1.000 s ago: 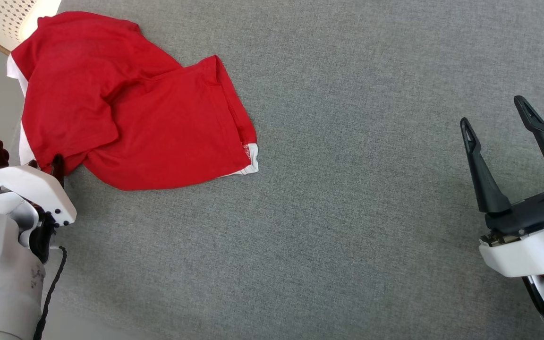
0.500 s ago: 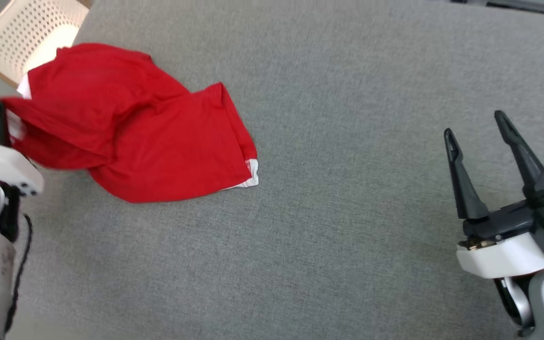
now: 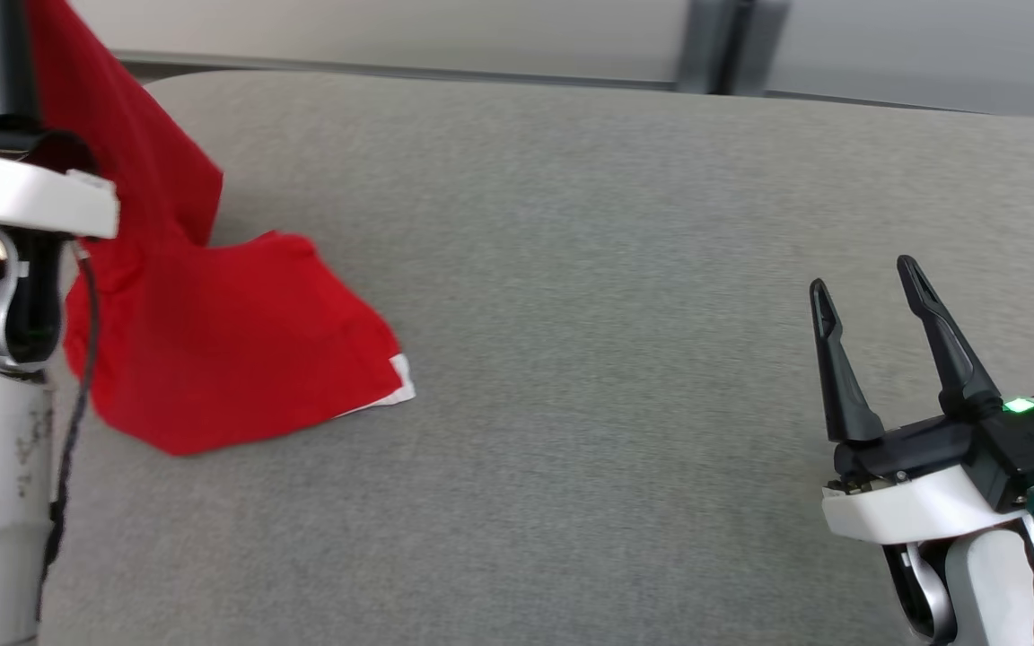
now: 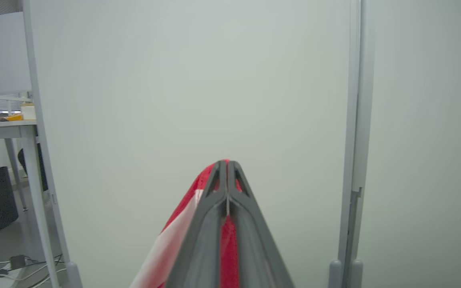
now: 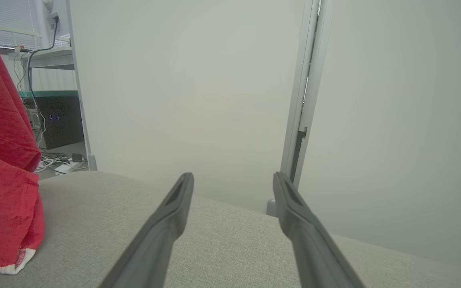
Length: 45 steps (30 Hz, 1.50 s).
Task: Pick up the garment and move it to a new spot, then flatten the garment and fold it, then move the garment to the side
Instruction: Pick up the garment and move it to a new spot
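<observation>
Garment point(image 3: 230, 359): clamped in my left end effector point(image 4: 227, 166), trailing down onto the bench point(image 3: 616, 359); right end effector point(image 3: 863, 276) spread empty, well apart.

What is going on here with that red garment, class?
The robot's left gripper has its jaws shut on one end of the red garment and holds it raised, so the cloth hangs down while its lower part lies on the grey padded surface. The right gripper hovers over that surface off to the right, jaws open and empty. Flattening and folding are not yet done.
</observation>
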### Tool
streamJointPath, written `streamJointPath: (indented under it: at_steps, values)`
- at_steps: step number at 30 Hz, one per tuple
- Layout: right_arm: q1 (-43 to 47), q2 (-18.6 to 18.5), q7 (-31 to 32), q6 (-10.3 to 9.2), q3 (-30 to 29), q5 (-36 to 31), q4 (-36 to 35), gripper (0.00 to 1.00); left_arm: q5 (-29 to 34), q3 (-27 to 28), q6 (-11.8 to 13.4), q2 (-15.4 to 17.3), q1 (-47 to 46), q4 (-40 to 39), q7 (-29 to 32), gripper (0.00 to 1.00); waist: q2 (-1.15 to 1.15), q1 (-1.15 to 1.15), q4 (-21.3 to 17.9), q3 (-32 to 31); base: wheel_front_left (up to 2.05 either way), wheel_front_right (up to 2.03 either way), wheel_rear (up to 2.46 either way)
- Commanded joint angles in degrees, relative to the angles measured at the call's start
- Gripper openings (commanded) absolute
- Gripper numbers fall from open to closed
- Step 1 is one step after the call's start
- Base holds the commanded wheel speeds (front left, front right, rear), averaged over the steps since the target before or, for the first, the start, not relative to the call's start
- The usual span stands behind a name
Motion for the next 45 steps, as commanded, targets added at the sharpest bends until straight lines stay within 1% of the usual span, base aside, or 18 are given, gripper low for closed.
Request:
streamJointPath:
  at_steps: [1,5,9,12,15,17,21,27,28,29,30,33,34,35,37,39,42,45]
  values:
    - [0.08,0.10,-0.56,-0.11,-0.07,0.50,0.24,1.00,-0.40,-0.14,0.00,-0.30,0.70,-1.80,0.79,0.00,0.00,0.00,-2.35,-1.36,0.00,0.00,0.00]
    - [-0.24,1.14,-1.58,-0.11,-0.78,1.33,1.38,1.00,-1.32,-1.32,1.65,-1.13,0.84,-12.83,6.21,0.00,0.00,0.00,-5.77,-1.85,0.00,0.00,0.00]
    - [-0.85,1.85,-2.22,-0.11,-0.88,1.77,2.20,1.00,-0.80,-3.23,3.73,-2.23,-0.60,-21.20,11.29,0.00,0.00,0.00,-9.64,-1.69,0.00,0.00,0.00]
    - [-1.23,2.30,-2.62,-0.11,-0.97,1.89,2.72,1.00,-0.39,-5.43,4.88,-3.37,-1.80,-25.12,14.77,0.00,0.00,0.00,-12.58,-1.10,0.00,0.00,0.00]
    - [-1.96,2.61,-2.90,-0.11,-0.71,2.25,3.20,1.00,0.18,-7.39,5.76,-4.52,-3.41,-26.84,17.20,0.00,0.00,0.00,-15.75,0.02,0.00,0.00,0.00]
    - [-2.46,2.86,-2.93,-0.11,-0.41,2.45,3.38,1.00,0.84,-8.60,6.11,-5.21,-4.70,-26.48,18.04,0.00,0.00,0.00,-17.84,1.01,0.00,0.00,0.00]
    - [-3.77,3.04,-2.99,-0.11,-0.27,3.48,2.62,1.00,1.58,-11.59,6.46,-7.69,-7.43,-23.52,18.92,0.00,0.00,0.00,-22.27,3.71,0.00,0.00,0.00]
    - [-5.17,3.17,-3.00,-0.11,1.05,7.21,1.41,1.00,3.02,-14.87,6.54,-11.19,-13.55,-16.46,18.12,0.00,0.00,0.00,-28.98,8.23,0.00,0.00,0.00]
    - [-5.59,3.16,-3.00,-0.11,1.55,8.41,1.25,1.00,3.26,-16.40,6.18,-12.34,-15.09,-14.15,17.92,0.00,0.00,0.00,-30.98,9.64,0.00,0.00,0.00]
    - [-5.84,3.15,-3.00,-0.11,1.69,8.88,1.19,1.00,3.39,-17.20,5.98,-12.80,-15.83,-12.90,17.64,0.00,0.00,0.00,-31.87,10.29,0.00,0.00,0.00]
    - [-5.84,3.15,-3.00,-0.11,1.69,8.88,1.19,1.00,3.39,-17.20,5.98,-12.80,-15.83,-12.90,17.64,0.00,0.00,0.00,-31.87,10.29,0.00,0.00,0.00]
    - [-6.24,3.18,-3.01,-0.11,1.62,10.02,1.23,1.00,2.84,-20.18,5.41,-14.03,-17.15,-8.37,16.60,0.00,0.00,0.00,-33.72,11.62,0.00,0.00,0.00]
    - [-6.38,3.18,-3.01,-0.11,1.55,10.33,1.24,1.00,3.09,-20.80,6.38,-14.39,-17.44,-6.63,15.64,0.69,0.00,0.00,-34.02,11.84,0.00,0.00,0.00]
    - [-6.56,3.18,-3.01,-0.11,1.57,10.51,1.25,1.00,3.86,-22.02,6.61,-14.54,-17.98,-5.01,14.67,1.00,0.00,0.00,-34.25,12.00,0.00,0.00,0.00]
    - [-6.81,3.17,-3.01,-0.11,1.60,10.86,1.30,1.00,4.26,-24.66,6.05,-14.98,-18.69,-1.94,13.10,1.00,0.00,0.00,-34.45,12.17,0.00,0.00,0.00]
    - [-6.96,3.17,-3.01,-0.11,1.86,11.03,1.46,1.00,4.30,-25.39,6.57,-14.91,-19.60,0.59,11.10,1.00,0.00,0.00,-34.22,12.07,0.00,0.00,0.00]
    - [-6.99,3.16,-3.01,-0.11,1.93,10.50,1.56,1.00,3.35,-24.53,7.12,-15.00,-20.23,3.71,8.63,1.00,0.00,0.00,-32.78,11.36,0.00,0.00,0.00]
    - [-6.75,3.16,-3.01,-0.11,1.18,9.33,1.78,1.00,2.66,-22.66,7.51,-13.29,-19.90,5.91,6.38,1.00,0.00,0.00,-30.26,10.19,0.00,0.00,0.00]
